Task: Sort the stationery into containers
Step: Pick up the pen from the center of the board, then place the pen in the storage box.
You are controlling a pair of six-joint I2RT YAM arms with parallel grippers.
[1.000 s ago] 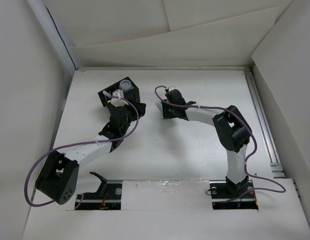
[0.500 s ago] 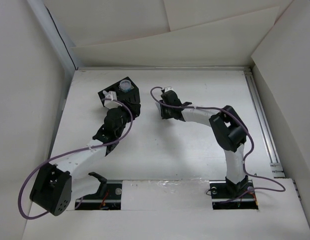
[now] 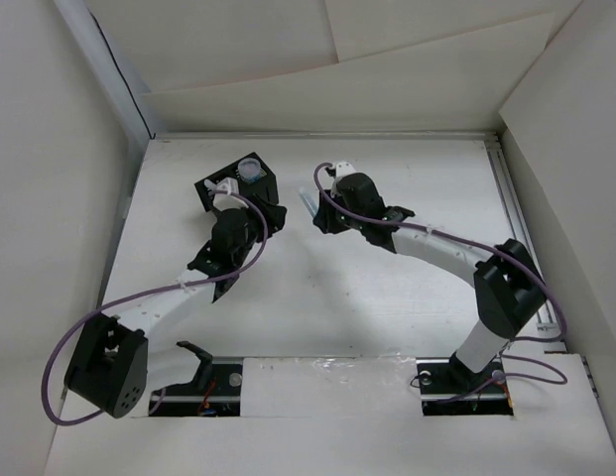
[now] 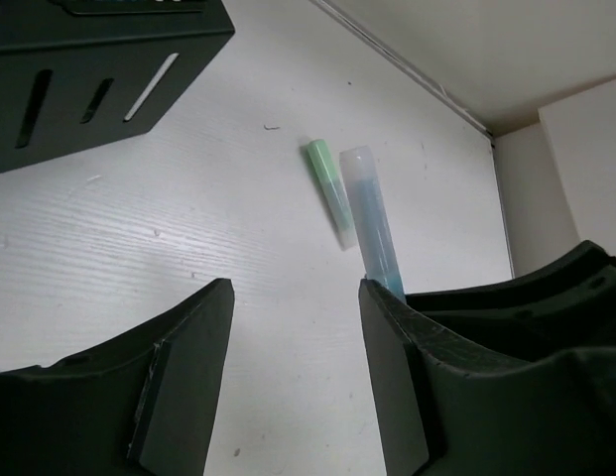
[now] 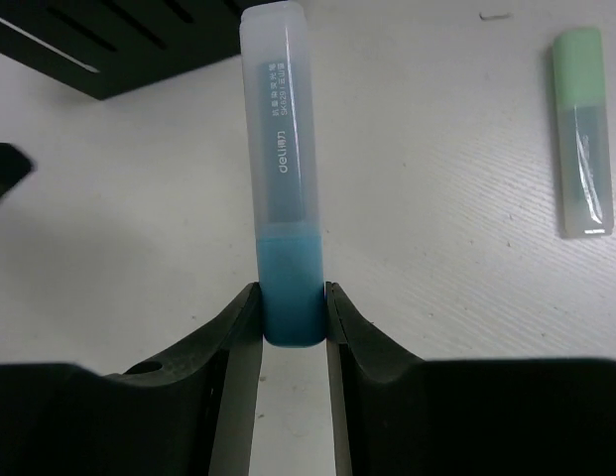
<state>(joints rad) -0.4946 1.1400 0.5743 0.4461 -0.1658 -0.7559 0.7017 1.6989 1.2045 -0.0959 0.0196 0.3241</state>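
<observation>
One white table point(image 3: 387, 297), walled by pale panels point(image 3: 436, 59), bears a green bar point(image 4: 329, 190).

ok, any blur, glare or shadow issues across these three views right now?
Right wrist: blue highlighter sharp, its print readable. Left wrist: near fingers slightly soft, green highlighter in focus. Top external: even light, faint shadows, no glare, coarse detail.

The left arm point(image 3: 169, 297) reaches forward from its base, elbow folded low at the near left, and the left gripper point(image 4: 295, 297) hangs above the table with its jaws wide apart. The right arm point(image 3: 441, 250) stretches forward and leftward, and the right gripper point(image 5: 291, 307) is clamped on one end of a blue bar point(image 5: 278, 149).
</observation>
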